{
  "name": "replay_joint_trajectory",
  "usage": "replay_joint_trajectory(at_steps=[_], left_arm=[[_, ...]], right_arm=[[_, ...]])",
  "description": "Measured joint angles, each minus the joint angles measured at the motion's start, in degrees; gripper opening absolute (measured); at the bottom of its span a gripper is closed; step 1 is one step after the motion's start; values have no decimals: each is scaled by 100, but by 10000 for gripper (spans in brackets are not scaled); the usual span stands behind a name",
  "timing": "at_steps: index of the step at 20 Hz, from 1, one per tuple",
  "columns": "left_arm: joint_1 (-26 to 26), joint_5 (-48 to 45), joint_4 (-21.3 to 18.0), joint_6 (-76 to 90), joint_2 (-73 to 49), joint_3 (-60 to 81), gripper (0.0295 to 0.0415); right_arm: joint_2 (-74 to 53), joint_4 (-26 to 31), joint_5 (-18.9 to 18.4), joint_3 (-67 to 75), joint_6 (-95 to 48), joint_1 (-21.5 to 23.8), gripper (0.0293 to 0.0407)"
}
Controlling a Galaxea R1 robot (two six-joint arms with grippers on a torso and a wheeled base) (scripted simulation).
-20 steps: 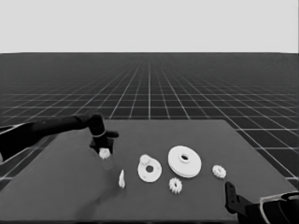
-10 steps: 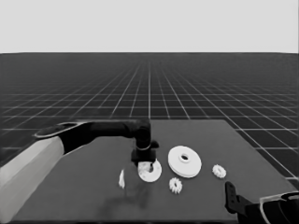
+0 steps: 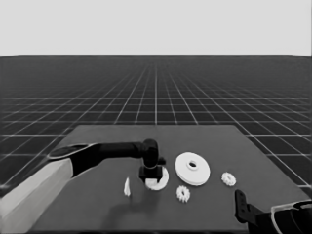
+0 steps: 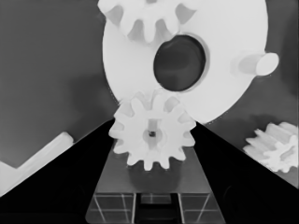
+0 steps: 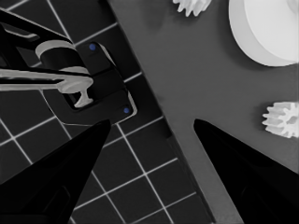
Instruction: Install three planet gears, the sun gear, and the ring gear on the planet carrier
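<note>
My left gripper (image 3: pixel 150 176) hangs over the smaller round part (image 3: pixel 161 181), the planet carrier, near the middle of the table. It is shut on a planet gear (image 4: pixel 152 135), held at the rim of the smaller round part (image 4: pixel 224 60). Another gear (image 4: pixel 145 16) sits on that part across the hole, and a bare peg (image 4: pixel 257 63) stands up from it. The larger round part (image 3: pixel 192 168), the ring gear, lies just to the right. Two loose gears (image 3: pixel 183 193) (image 3: pixel 228 179) lie on the table. My right gripper (image 3: pixel 241 204) waits open at the lower right corner.
A thin white piece (image 3: pixel 126 187) stands left of the smaller round part. The left arm's pale grey part (image 3: pixel 34 195) fills the lower left corner. The right wrist view shows the table's edge, the larger round part (image 5: pixel 266 28), a gear (image 5: pixel 282 119) and dark machinery (image 5: pixel 79 79) past the edge.
The left arm has swung from the table's left end to the smaller round part, carrying a gear with it, and has come down lower over that part. The right arm has not moved.
</note>
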Motion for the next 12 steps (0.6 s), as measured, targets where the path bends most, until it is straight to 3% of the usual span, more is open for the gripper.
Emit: replay_joint_trajectory(at_steps=[2,4,5,12], left_arm=[[20,-2,9,5,-4,-12,312],[28,-4,13,6,-5,-16,372],[29,-4,13,7,-5,-17,381],[31,-4,15,7,-6,-19,385]], right_arm=[[0,0,0,0,0,0,385],[0,0,0,0,0,0,385],[0,0,0,0,0,0,385],[0,0,0,0,0,0,385]])
